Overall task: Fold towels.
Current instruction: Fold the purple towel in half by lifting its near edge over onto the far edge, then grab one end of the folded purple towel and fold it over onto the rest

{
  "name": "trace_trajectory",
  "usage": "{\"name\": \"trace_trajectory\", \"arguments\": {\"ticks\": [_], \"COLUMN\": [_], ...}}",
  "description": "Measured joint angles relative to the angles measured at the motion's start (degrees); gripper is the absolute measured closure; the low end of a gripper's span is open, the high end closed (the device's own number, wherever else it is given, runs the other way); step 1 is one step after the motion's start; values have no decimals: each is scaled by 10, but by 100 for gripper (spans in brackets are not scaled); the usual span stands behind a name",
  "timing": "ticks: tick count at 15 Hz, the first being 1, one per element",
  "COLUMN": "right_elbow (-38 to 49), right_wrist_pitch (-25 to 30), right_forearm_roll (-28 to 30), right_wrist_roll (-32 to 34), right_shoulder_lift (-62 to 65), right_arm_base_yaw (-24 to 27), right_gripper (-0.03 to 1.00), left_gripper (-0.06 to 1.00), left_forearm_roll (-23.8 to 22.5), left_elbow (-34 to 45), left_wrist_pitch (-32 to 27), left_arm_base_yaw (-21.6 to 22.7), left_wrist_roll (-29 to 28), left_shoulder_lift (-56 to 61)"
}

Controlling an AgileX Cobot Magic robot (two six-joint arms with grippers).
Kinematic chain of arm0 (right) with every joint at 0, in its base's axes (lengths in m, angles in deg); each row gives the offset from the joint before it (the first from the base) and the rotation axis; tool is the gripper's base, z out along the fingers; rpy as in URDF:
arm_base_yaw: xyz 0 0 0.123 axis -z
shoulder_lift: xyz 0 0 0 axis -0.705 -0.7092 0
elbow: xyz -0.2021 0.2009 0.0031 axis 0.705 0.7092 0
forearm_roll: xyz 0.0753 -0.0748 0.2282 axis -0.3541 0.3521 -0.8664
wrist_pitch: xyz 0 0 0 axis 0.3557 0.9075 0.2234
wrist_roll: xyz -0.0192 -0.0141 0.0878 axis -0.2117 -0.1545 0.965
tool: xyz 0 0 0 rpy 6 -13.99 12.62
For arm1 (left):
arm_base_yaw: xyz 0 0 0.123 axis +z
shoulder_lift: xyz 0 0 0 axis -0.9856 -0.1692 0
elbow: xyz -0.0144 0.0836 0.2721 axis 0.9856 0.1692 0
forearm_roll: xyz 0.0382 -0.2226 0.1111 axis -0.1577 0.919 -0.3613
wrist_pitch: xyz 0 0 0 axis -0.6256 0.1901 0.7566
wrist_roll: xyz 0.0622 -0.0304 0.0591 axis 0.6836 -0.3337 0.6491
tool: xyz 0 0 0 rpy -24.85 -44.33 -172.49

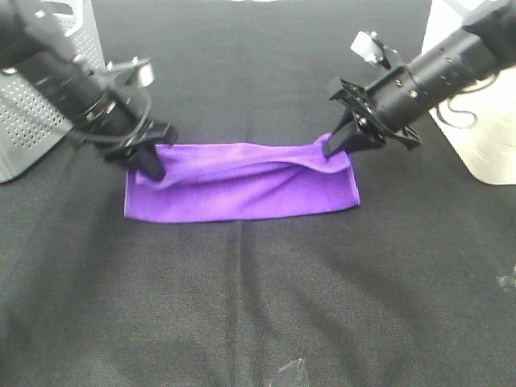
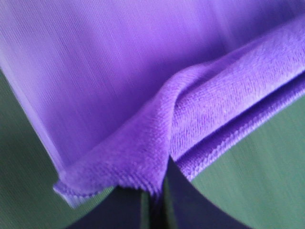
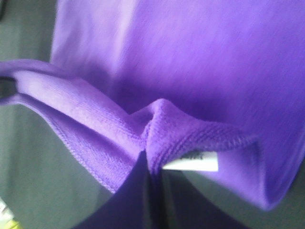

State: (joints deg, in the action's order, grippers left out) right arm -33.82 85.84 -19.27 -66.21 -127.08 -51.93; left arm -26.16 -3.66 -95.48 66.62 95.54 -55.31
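One purple towel [image 1: 242,189] with one white tag [image 3: 193,162]. Two end effectors: left end effector [image 1: 153,168], right end effector [image 1: 332,145]. One perforated grey box [image 1: 32,105] at ten o'clock, one white panel [image 1: 476,129] at two.

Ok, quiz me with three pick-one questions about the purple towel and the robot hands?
1. Where does the right gripper grip the purple towel?
A. far right corner
B. middle
C. near left corner

2. What colour is the towel's small tag?
A. red
B. white
C. yellow

3. What is the left gripper doing?
A. hanging open
B. holding a cup
C. pinching the towel's edge

Answers: 1 A, its tips sit at that corner; 2 B, the right wrist view shows it white; 3 C, the left wrist view shows cloth pinched in it.
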Motion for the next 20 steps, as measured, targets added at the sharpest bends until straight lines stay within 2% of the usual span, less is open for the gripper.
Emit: {"name": "trace_trajectory", "arguments": {"ticks": [3, 5, 8, 13, 15, 17, 20], "right_elbow": [-81, -113, -124, -128, -129, -129, -129], "right_wrist_pitch": [0, -5, -61, -92, -99, -111, -118], "right_forearm_roll": [36, 49, 53, 52, 53, 60, 72], "right_wrist_roll": [23, 32, 45, 46, 46, 46, 47], "right_shoulder_lift": [-55, -90, -114, -130, -130, -130, -130], "right_arm_base_yaw": [0, 0, 0, 0, 0, 1, 1], "right_gripper": [97, 97, 97, 96, 93, 86, 68], "left_gripper": [94, 94, 94, 94, 86, 71, 48], "left_forearm_roll": [-24, -34, -34, -33, -38, -44, -45], "left_elbow": [-96, -134, -168, -180, -180, -180, -180], "left_wrist_pitch": [-9, -10, -1, 44, 52, 56, 56], "left_arm_base_yaw": [0, 0, 0, 0, 0, 0, 1], "left_wrist_roll": [-8, -9, -12, -23, -23, -23, -23], "left_shoulder_lift": [-61, -95, -136, -161, -163, -163, -164]}}
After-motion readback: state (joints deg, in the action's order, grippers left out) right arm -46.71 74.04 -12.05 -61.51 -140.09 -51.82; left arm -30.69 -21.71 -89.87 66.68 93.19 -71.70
